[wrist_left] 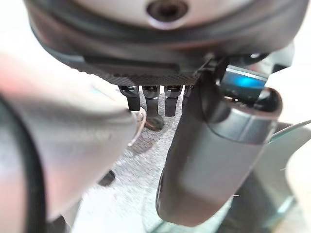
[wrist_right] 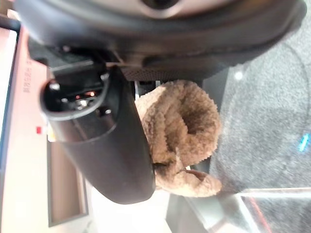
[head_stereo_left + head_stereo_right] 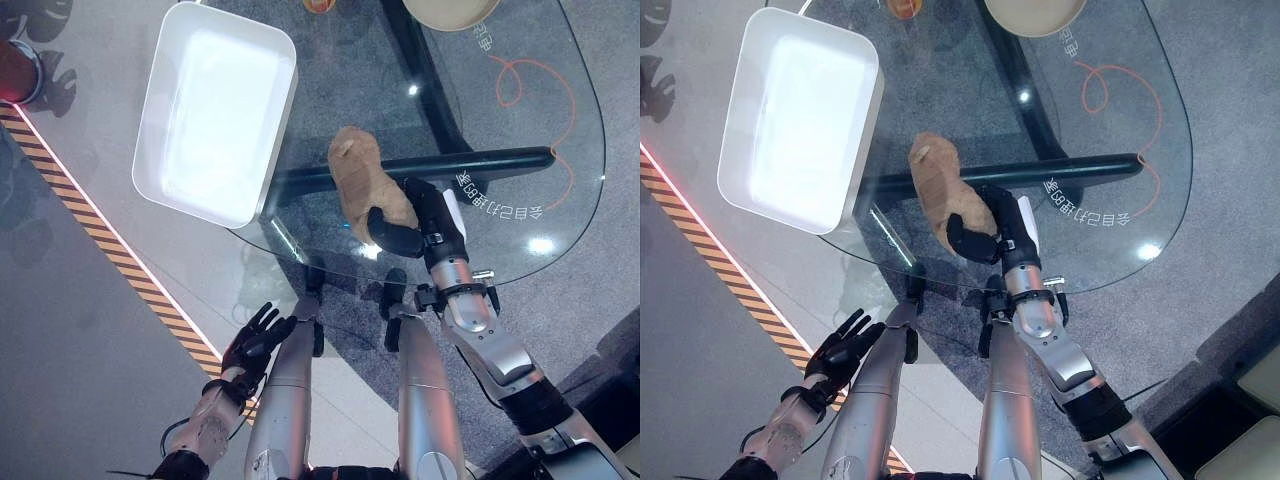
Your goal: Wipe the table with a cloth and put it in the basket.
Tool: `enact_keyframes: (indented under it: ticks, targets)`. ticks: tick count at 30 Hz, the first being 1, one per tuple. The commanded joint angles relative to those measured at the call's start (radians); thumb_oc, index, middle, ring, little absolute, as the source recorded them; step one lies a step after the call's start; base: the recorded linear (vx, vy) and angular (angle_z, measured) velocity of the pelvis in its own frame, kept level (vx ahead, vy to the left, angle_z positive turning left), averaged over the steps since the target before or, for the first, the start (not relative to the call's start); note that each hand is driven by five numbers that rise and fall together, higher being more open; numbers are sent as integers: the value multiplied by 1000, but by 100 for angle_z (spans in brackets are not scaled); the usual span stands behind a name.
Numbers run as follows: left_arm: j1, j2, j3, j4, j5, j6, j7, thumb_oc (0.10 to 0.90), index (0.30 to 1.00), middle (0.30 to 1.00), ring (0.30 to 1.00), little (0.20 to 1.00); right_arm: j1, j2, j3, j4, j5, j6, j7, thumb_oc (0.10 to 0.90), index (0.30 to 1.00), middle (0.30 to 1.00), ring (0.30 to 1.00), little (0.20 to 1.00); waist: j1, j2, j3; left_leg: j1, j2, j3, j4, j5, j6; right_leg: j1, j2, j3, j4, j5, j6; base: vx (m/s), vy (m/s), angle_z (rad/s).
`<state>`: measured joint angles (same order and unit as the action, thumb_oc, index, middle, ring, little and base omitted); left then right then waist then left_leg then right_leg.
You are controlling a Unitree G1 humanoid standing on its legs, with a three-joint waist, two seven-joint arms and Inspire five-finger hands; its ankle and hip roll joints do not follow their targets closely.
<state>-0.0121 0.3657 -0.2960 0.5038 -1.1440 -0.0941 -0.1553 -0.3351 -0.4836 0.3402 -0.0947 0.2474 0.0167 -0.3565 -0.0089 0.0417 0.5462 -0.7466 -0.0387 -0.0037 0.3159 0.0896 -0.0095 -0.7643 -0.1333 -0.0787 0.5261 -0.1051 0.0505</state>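
Cloth [image 3: 362, 182] is held above the glass table [image 3: 560, 150], its near end bunching inside the right hand's [image 3: 405, 228] curled fingers, partly hiding it; left hand [image 3: 255, 340] is hanging spread, well apart.

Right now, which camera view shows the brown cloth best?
The left eye view: the whole cloth is held above the glass table, its near end in the right hand. The right eye view shows much the same. The right wrist view shows a bunched close-up past the fingers.
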Motion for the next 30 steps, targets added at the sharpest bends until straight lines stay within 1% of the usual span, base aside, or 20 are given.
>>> enact_keyframes:
  ticks: [1,3,7,9,12,13,14,16,20,23,26,28,30]
  targets:
    - [88,-45,-7,-227,-119,-5,-215,800,900,900,900,900,-20,-14,-55,-255,2,-202,27,100,300,300,300,200,-1,2,-26,71,-30,126,103,-168,68,53,88,-28,-138,112,-19,0,0,0]
    - [95,-45,0,-258,-131,-8,-270,800,900,900,900,900,4,-12,-69,-258,10,-224,26,100,300,300,300,200,-2,-2,-26,82,-30,126,102,-169,70,67,89,-29,-141,111,-20,4,-20,1]
    - [94,-39,4,-305,-139,-16,-310,800,900,900,900,900,33,-16,-91,-267,27,-242,26,100,300,300,300,200,-7,-7,-26,90,-30,128,106,-173,72,78,92,-26,-139,107,-22,3,-2,-1]
    - [87,-26,7,-345,-148,-13,-343,800,900,900,900,900,59,-31,-106,-278,49,-263,48,100,300,300,300,200,-13,-12,-26,94,-28,131,112,-176,74,84,95,-20,-135,105,-22,20,-11,-7]
    - [82,-23,12,-373,-186,-5,-389,800,900,900,900,900,78,-37,-114,-288,65,-279,80,100,300,300,300,200,-19,-15,-26,97,-26,136,116,-177,75,87,98,-15,-134,105,-23,14,-7,-4]
    - [80,-24,13,-410,-232,7,-427,800,900,900,900,900,92,-40,-118,-297,69,-288,94,100,300,300,300,200,-22,-18,-26,99,-25,138,119,-178,76,91,100,-12,-135,105,-23,17,-15,-6]
    - [79,-24,13,-416,-246,11,-439,800,900,900,900,900,95,-41,-119,-298,69,-290,97,100,300,300,300,200,-23,-19,-26,100,-24,139,119,-178,76,92,100,-11,-135,106,-23,19,-19,-8]
    - [81,-33,20,-448,-312,32,-498,800,900,900,900,900,117,-44,-124,-301,59,-300,108,100,300,300,300,200,-28,-24,-26,95,-22,143,126,-180,77,89,104,-7,-133,107,-23,9,-23,-6]
    - [83,-39,25,-472,-373,55,-535,800,900,900,900,900,145,-49,-124,-296,55,-310,118,100,300,300,300,200,-33,-35,-26,87,-18,148,131,-181,77,87,108,-3,-138,113,-24,-2,-33,-4]
    - [92,-40,38,-489,-413,76,-561,800,900,900,900,900,170,-62,-126,-296,80,-323,142,100,300,300,300,200,-37,-39,-26,83,-15,152,133,-181,77,82,111,2,-139,116,-23,-2,-24,-7]
    - [92,-40,44,-497,-426,77,-575,800,900,900,900,900,178,-67,-126,-294,93,-327,162,100,300,300,300,200,-39,-41,-26,80,-14,154,133,-180,78,81,111,3,-143,119,-22,-6,-15,-4]
    - [82,-35,51,-508,-460,78,-597,800,900,900,900,900,175,-73,-115,-292,87,-334,198,100,300,300,300,200,-42,-44,-26,73,-15,157,137,-179,77,76,112,6,-145,122,-23,-13,-18,-6]
    - [66,-33,53,-510,-470,77,-594,800,900,900,900,900,166,-75,-107,-294,80,-331,213,100,300,300,300,200,-44,-47,-26,69,-14,157,140,-178,76,73,113,8,-143,123,-22,-6,-9,-4]
